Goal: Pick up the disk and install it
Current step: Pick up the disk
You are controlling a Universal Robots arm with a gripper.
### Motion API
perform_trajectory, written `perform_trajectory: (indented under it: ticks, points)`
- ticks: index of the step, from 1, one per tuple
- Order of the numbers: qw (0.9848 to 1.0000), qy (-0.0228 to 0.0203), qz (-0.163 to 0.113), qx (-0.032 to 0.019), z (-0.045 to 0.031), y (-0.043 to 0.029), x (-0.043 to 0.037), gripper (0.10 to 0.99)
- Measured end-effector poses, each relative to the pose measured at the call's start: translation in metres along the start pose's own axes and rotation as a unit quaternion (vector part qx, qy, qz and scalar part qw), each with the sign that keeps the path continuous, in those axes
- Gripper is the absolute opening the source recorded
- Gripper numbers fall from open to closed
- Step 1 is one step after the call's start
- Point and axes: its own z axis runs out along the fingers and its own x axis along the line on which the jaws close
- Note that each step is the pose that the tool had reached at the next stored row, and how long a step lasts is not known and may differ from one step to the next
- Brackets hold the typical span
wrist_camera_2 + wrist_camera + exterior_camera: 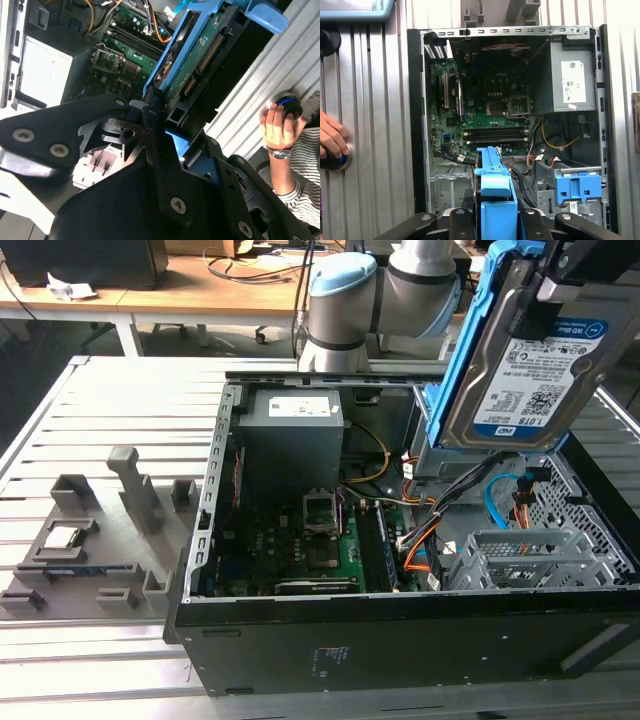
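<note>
The disk hangs tilted high above the exterior view's right end of the open computer case. Its white-and-blue label faces the camera and its bright blue carrier frame runs along the edge. My gripper is shut on the disk from above. In the second wrist view the black fingers clamp the blue frame, and the disk's circuit-board side shows. In the first wrist view the disk's blue frame edge stands between the fingers, over the case beside the grey drive cage with blue latches.
Inside the case lie the motherboard, the power supply and loose cables. A grey fixture with small parts sits on the slatted table at the exterior view's left. A person's hand rests on a round knob beside the case.
</note>
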Motion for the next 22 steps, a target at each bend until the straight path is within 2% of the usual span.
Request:
perform_trajectory:
  ticks: [11,16,17,19,22]
  points:
    - [1.0,0.0008,0.0,0.0001,0.0035,-0.0017,0.0282,0.369]
    - [1.0,0.0008,0.0,0.0001,0.004,-0.0023,0.0316,0.369]
    - [1.0,0.0011,0.0,-0.0002,0.0046,-0.0054,0.0314,0.369]
    - [1.0,0.0013,0.0,-0.0024,0.0115,-0.0186,0.0309,0.369]
    - [1.0,0.0013,0.0,-0.003,0.0212,-0.03,0.0305,0.369]
